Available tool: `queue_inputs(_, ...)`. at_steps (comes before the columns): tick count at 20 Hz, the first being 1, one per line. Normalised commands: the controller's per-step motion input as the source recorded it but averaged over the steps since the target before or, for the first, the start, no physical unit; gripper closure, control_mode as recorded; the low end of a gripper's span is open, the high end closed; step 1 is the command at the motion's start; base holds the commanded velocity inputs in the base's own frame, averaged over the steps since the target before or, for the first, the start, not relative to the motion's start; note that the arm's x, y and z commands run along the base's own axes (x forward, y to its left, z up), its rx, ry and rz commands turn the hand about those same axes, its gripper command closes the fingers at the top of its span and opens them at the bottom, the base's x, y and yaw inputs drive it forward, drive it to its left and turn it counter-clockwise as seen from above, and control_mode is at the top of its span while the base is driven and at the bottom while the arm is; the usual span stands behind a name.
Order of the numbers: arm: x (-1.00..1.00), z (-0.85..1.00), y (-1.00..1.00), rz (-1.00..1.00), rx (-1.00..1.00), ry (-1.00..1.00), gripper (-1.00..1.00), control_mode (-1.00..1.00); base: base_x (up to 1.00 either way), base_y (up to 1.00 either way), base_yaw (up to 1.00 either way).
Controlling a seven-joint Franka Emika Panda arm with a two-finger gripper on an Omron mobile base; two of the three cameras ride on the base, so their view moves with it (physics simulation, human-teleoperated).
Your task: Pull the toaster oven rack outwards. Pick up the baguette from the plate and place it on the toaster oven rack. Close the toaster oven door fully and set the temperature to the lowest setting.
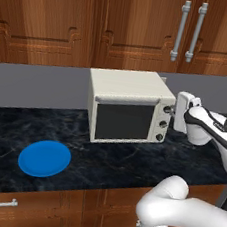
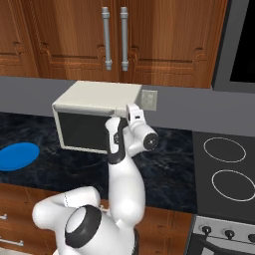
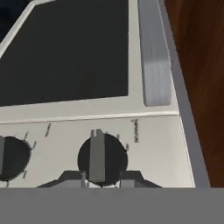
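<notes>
Pincer (image 3: 103, 178) is pressing up against the top knob (image 3: 102, 158) of the toaster oven (image 1: 126, 84), its two dark fingertips (image 3: 72, 178) sitting closed on either side of the knob's lower edge, gripping it. From the left base camera the white hand is reaching in from the right toward the oven's control panel at the level of the uppermost knob. A second knob (image 3: 12, 157) is showing at the left edge of the hand camera, on the same pale panel.

Toaster oven door (image 1: 123, 121) is standing fully shut, its dark glass pane flush with the cream frame and the pale bar handle (image 3: 154, 52) running along its upper edge. With the door shut, I cannot tell what is lying behind the glass.

Plate (image 1: 44, 158), bright blue and round, is lying bare on the dark marbled tabletop (image 1: 129, 163), well apart from the oven, to its left and nearer the front edge. The right base camera is catching its edge at the far left.

Oven is sitting toward the back of the tabletop beneath brown wooden cabinets (image 1: 71, 19), with a wall outlet (image 2: 149, 99) just beside its rear right corner and a black cooktop (image 2: 224, 169) farther right.
</notes>
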Motion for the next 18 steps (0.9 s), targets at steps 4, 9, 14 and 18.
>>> queue_inputs(4,0.0,0.0,0.01,0.1,-0.34,-0.27,1.0,-1.0,0.0,0.0,0.0)
queue_inputs(9,0.04,0.01,0.0,0.13,-0.31,-0.24,1.0,-1.0,0.0,0.0,0.0)
queue_inputs(14,0.02,0.02,0.04,0.17,-0.3,-0.26,1.0,-1.0,0.0,0.0,0.0)
queue_inputs(18,0.0,0.0,0.01,0.17,-0.29,-0.27,1.0,-1.0,0.0,0.0,0.0)
